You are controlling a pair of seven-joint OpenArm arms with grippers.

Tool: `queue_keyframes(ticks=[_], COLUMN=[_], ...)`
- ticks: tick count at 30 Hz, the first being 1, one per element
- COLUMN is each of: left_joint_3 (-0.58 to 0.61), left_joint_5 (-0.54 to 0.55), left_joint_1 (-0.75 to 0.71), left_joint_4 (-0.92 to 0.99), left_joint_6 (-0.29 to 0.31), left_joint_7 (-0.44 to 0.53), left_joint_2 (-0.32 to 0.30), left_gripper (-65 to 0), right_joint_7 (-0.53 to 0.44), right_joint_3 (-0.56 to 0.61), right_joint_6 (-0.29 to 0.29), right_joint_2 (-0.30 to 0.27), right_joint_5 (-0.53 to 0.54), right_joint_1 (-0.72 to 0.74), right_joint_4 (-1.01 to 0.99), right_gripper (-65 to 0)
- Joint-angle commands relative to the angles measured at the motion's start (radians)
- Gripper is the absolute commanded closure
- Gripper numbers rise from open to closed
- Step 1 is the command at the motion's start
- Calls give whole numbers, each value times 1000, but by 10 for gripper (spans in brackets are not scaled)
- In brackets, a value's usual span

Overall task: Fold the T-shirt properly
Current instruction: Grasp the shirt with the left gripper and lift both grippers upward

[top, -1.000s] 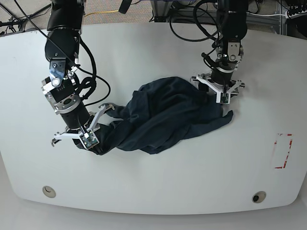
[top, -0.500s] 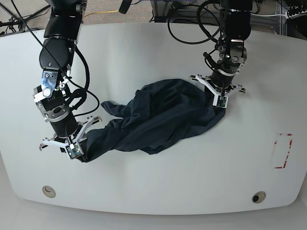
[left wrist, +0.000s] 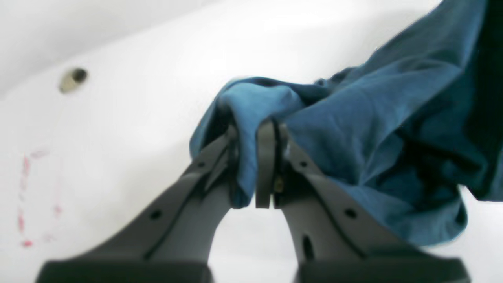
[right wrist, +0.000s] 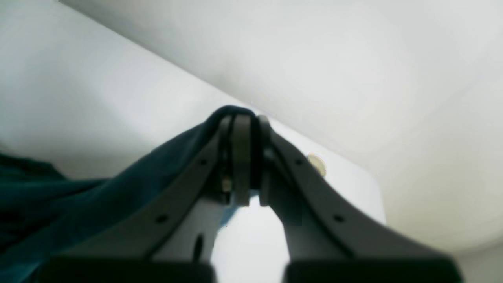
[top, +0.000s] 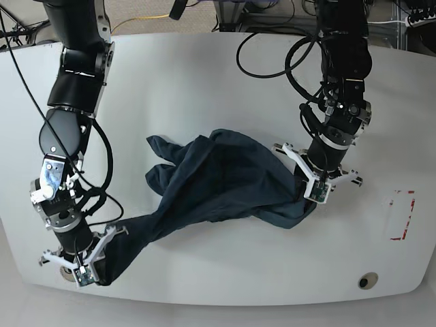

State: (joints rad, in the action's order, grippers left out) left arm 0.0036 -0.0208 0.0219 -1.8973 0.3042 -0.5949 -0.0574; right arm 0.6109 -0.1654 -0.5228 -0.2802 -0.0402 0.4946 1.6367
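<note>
Pincer state, taken from left to right across the base view: the right pincer [top: 87, 271] comes first, low at the near left edge of the white worktop [top: 204, 75]. Its jaws are clamped together on a corner of the T-shirt [top: 218, 180]. In the right wrist view the same right pincer [right wrist: 244, 161] shows both fingers [right wrist: 240, 157] pressed tight, with dark cloth wrapped over their tips and trailing away to the left of the picture. A round cream-coloured plug [right wrist: 316, 164] sits in the worktop just beyond those fingers.

From that clamp the T-shirt runs as a drawn-out band up and to the right, then widens into a crumpled, bunched mass near the middle of the worktop. Two loose lobes of cloth lie at the upper left of this mass.

At the right side of the mass, the left pincer [top: 315, 192] is closed on the garment's edge, the cloth gathered around its tip. In the left wrist view the left pincer [left wrist: 251, 165] has a fold of blue fabric pinched between its fingers [left wrist: 265, 165], and the rest of the T-shirt [left wrist: 373, 129] spreads off to the right of the jaws.

Right of the T-shirt, well apart from it, a faint red rectangular marking [top: 402, 214] lies on the worktop. A dark round hole [top: 368, 280] sits near the front edge, below and right of the T-shirt.
</note>
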Motion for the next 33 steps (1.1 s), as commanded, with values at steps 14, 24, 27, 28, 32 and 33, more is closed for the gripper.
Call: queue_keyframes(ticks=[14, 24, 27, 28, 32, 33], left_joint_3=[-6, -103, -112, -113, -115, -116], left_joint_5=[9, 9, 9, 9, 9, 9], left_joint_1=[247, 375, 378, 376, 347, 327], left_joint_4=[-69, -72, -69, -67, -66, -66], left_joint_6=[-7, -7, -7, -7, -7, -7], left_joint_7=[-112, -230, -239, -239, -239, -237], left_joint_2=[63, 167, 175, 175, 202, 205], left_gripper=[-15, -15, -15, -15, -15, -15], right_joint_7=[-32, -33, -35, -36, -35, -35], right_joint_3=[114, 181, 235, 251, 278, 278], right_joint_6=[-10, -13, -13, -13, -13, -13], right_joint_2=[-87, -104, -133, -136, -143, -144], right_joint_5=[9, 9, 9, 9, 9, 9], right_joint_1=[428, 721, 774, 787, 811, 811], right_joint_4=[-249, -465, -482, -482, -474, -470], right_gripper=[0, 0, 0, 0, 0, 0])
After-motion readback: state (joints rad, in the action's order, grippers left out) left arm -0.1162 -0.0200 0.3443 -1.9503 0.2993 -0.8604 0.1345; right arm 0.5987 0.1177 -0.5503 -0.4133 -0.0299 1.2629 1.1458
